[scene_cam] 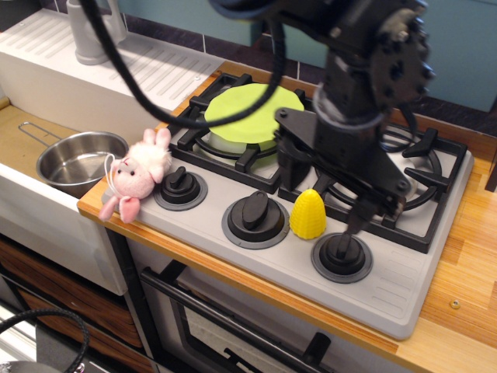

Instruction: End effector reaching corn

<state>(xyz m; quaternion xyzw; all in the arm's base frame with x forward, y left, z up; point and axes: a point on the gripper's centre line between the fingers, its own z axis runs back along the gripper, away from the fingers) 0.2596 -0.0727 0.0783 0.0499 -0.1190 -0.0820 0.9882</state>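
Near the counter's front edge, toy corn (308,215) is being left upright between two stove knobs; end effector (326,198) is being held just behind it, fingers spread, nothing pinched, presumably for approach.

Three black stove knobs (256,214) sit in a row on the grey panel, one directly beneath the claw (322,186) and two off to its side. One yellow toy corn (307,215) stands close to the claw. One lime-green plate (252,109) lies behind it. One pink plush toy (140,172) and one steel pot (78,161) lie well off beyond the knobs.
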